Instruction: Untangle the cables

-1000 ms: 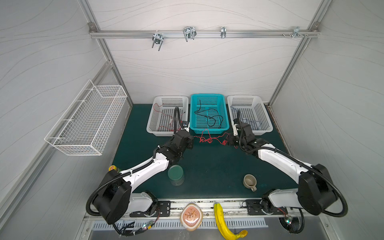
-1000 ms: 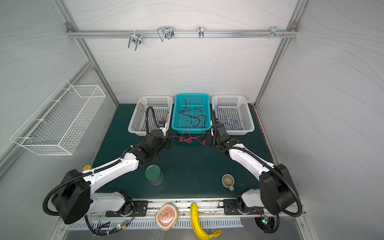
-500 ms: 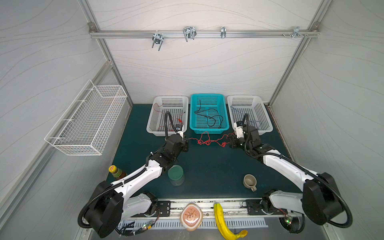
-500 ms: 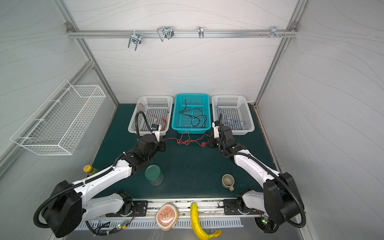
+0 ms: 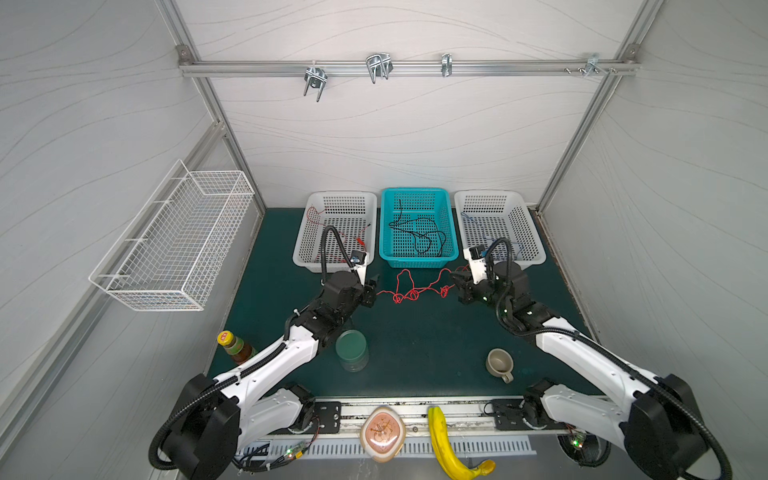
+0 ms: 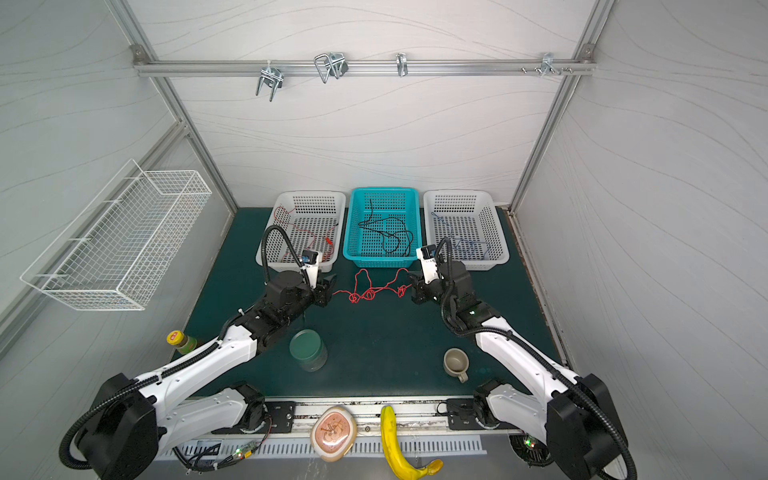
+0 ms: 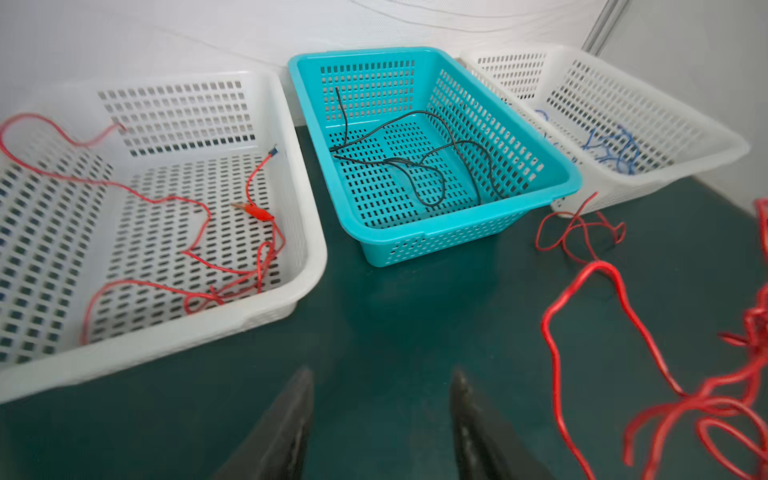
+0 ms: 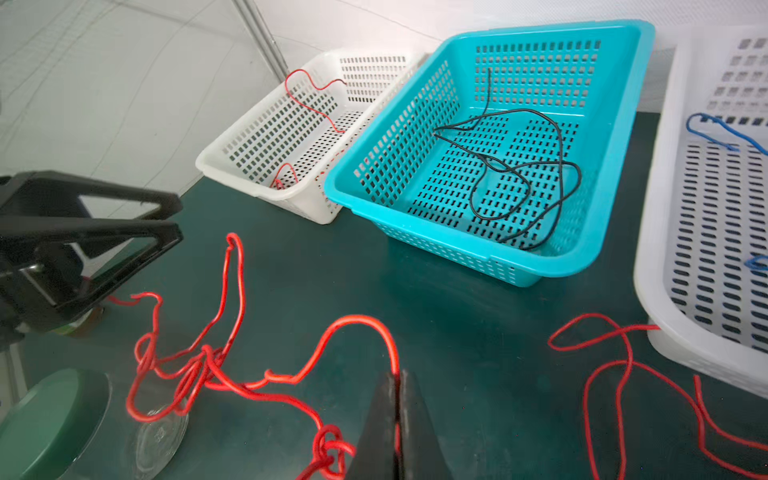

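Note:
A red cable (image 5: 415, 289) (image 6: 370, 291) lies knotted on the green mat between both grippers. My right gripper (image 8: 397, 378) (image 5: 457, 283) is shut on one strand of the red cable (image 8: 357, 319). My left gripper (image 7: 380, 386) (image 5: 374, 286) is open above bare mat, with the red cable (image 7: 598, 264) lying beside it, untouched. Another red cable with a clip (image 7: 257, 214) lies in the left white basket (image 5: 334, 197). A black cable (image 8: 519, 110) sits in the teal basket (image 5: 415, 192), and a blue cable (image 7: 615, 153) in the right white basket (image 5: 498, 195).
A green-lidded jar (image 5: 351, 349) stands close to the left arm. A mug (image 5: 498, 365) sits near the right arm, and a bottle (image 5: 232, 345) at the mat's left edge. A banana (image 5: 444, 440) lies on the front rail. A wire basket (image 5: 174, 241) hangs on the left wall.
The two grippers drew back from the baskets, with the red cable slack between them. The left gripper then opened and let go of its end. The right gripper stayed shut.

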Robot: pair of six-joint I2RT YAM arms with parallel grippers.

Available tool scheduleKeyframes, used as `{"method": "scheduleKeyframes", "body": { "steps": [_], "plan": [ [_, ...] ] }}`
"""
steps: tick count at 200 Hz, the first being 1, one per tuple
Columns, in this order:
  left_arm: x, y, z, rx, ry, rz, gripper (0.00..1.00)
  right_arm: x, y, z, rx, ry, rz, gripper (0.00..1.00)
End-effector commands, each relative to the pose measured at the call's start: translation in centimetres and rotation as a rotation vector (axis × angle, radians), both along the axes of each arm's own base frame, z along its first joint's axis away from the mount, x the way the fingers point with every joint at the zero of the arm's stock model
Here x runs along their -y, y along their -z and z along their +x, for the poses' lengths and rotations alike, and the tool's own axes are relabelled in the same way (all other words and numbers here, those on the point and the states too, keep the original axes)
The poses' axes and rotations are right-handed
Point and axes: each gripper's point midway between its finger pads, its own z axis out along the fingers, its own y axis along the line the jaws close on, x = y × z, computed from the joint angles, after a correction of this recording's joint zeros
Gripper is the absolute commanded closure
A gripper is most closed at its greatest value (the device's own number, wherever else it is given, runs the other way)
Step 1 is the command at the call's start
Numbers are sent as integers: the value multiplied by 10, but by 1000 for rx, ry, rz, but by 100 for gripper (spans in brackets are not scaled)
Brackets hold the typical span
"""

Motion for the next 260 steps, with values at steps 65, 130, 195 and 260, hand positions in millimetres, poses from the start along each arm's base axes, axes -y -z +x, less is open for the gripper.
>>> {"method": "scheduleKeyframes", "body": {
  "steps": [65,130,195,260],
  "plan": [
    [32,-38,-17,99,224,-71,36,-21,-26,-6,106,-117,-34,100],
    [66,-34,-30,32,405,-179,44,-30,-30,-4,111,-132,-18,100],
    [61,-15,-6,-30,297,-145,53,-35,-41,-9,132,-151,14,100],
    [42,-15,9,-13,167,-100,42,-21,-38,8,127,-27,-58,100]
  ]
}}
